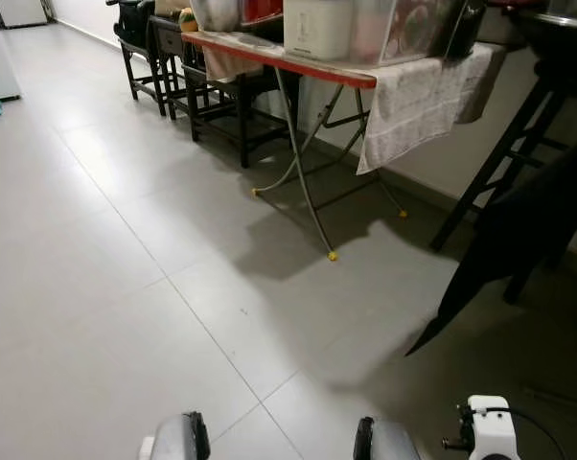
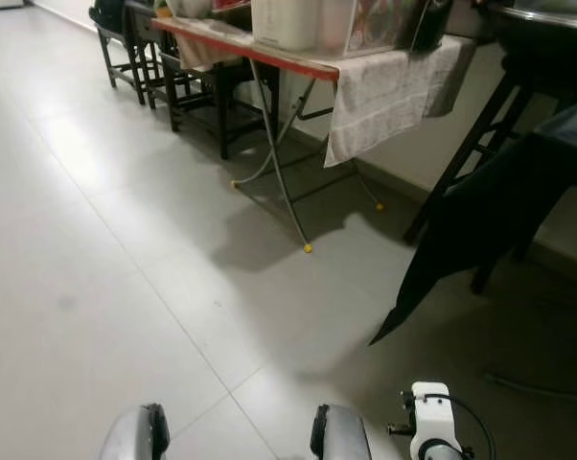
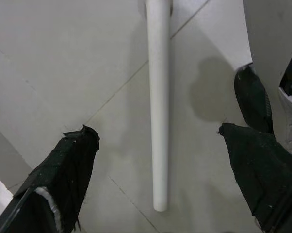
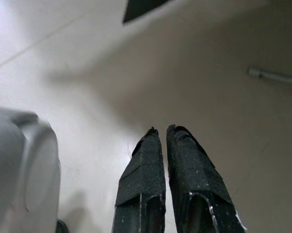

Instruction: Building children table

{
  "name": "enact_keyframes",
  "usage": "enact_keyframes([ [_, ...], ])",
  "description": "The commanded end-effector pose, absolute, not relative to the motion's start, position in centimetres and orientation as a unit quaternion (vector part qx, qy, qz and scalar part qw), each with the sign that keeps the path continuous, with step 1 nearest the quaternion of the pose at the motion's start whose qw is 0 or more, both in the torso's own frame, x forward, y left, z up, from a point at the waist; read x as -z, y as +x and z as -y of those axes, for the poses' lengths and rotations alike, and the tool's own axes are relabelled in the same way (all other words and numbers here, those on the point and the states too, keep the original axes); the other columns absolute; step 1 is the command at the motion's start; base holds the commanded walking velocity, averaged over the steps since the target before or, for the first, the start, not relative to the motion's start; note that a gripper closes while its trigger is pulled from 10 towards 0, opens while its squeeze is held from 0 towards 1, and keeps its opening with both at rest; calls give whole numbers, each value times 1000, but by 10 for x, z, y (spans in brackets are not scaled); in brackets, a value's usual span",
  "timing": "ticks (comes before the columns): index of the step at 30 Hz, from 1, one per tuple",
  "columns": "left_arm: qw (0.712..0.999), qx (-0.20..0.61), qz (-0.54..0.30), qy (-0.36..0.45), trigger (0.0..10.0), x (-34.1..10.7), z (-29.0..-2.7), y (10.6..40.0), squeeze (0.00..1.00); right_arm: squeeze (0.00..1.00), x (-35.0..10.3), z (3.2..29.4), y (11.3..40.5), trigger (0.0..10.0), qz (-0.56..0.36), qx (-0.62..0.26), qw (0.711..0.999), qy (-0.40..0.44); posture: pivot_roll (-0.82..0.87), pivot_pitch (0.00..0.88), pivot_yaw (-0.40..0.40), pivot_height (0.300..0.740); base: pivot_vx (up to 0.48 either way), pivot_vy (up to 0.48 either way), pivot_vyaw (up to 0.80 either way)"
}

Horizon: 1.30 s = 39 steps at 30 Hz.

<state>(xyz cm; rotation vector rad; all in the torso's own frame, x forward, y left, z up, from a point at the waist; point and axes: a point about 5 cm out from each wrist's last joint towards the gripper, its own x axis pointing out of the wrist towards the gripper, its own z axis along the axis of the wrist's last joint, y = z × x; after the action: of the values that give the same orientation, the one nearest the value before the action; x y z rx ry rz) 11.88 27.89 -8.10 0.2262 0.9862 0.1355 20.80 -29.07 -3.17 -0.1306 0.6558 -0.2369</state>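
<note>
- Head stereo pair looks forward and down across the tiled floor (image 1: 126, 287) toward a folding table (image 1: 298, 59) against the wall; both eyes share it.
- Left wrist camera faces straight down, close over a white tube (image 3: 158, 102).
- Right wrist camera points low along the floor.

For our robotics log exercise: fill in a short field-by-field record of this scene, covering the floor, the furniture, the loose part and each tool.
Floor: pale grey tiled floor
Furniture: red-edged folding table with a white cloth hanging from it
Loose part: white round tube lying on the floor
Left tool: open, above the tube
Right tool: shut, empty, pointing at the floor
</note>
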Motion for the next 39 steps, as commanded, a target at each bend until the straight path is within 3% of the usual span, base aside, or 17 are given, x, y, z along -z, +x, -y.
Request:
enact_keyframes([
  [1, 870, -63, -478, 102, 10000, 83, -276, 116, 0, 0, 31, 293, 207, 10000, -322, 111, 938, -71, 119, 97, -24, 425, 0, 0, 0],
  [9, 867, -63, -485, 99, 10000, 86, -273, 111, 0, 0, 29, 298, 205, 10000, -323, 104, 937, -81, 93, 131, -47, 405, 0, 0, 0],
  [24, 859, -75, -498, 86, 10000, 93, -261, 102, 0, 0, 9, 333, 205, 10000, -323, 114, 933, -110, 25, 163, -119, 350, 0, 0, 0],
  [39, 850, -146, -470, 189, 10000, 83, -286, 101, 0, 0, -7, 352, 211, 10000, -320, 117, 931, -129, -5, 148, -168, 310, 0, 0, 0],
])
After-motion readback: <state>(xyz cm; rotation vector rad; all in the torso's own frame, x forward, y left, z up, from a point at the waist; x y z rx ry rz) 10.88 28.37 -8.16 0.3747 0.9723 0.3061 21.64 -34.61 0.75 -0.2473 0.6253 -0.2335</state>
